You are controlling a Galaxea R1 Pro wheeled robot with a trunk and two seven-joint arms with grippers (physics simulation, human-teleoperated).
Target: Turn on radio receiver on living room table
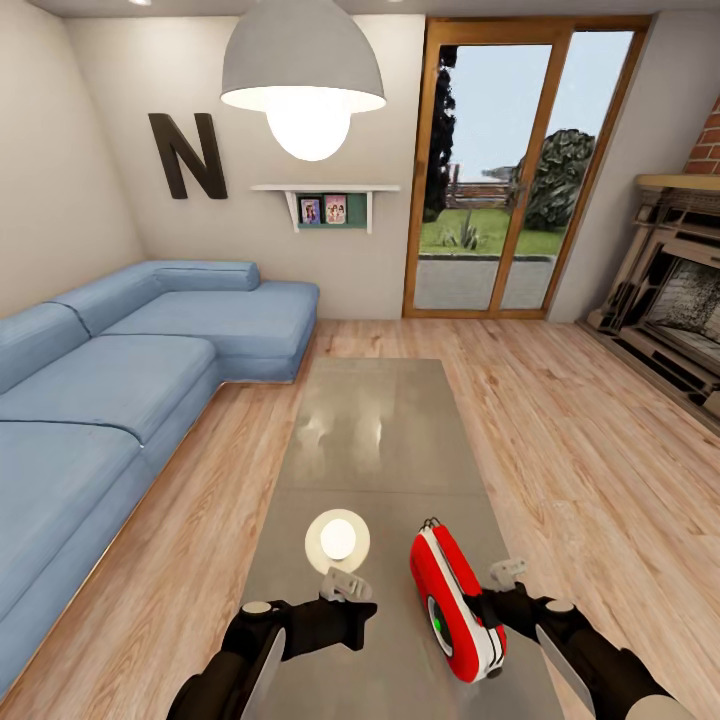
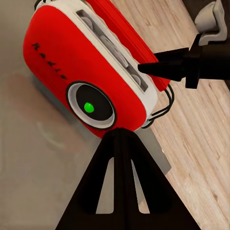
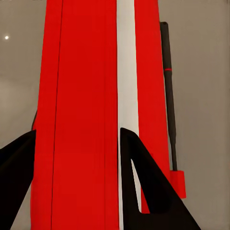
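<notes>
Radio receiver [image 1: 455, 605]: rounded red case with white stripes, round dial with a lit green light; stands on edge at the near end of the table [image 1: 375, 420], right of centre, tilted.

Sofa [image 1: 110, 390]: blue sectional with a matte fabric look, along the left wall.

Left gripper [image 1: 340, 590]: black, with black fingertips, holding nothing; it hangs over the table near the round white disc [image 1: 337, 540]. Its fingers look drawn together in the left wrist view, though I cannot be sure. It is probably parked as a free hand.

Table: long, low, with a glossy grey-brown top that mirrors the pendant lamp [image 1: 303, 75].

Right gripper [image 3: 79, 143]: black fingers either side of the case, clasping the radio, seemingly to steady it for the switch.

Fireplace [image 1: 670, 290]: brick and carved surround, far right.
</notes>
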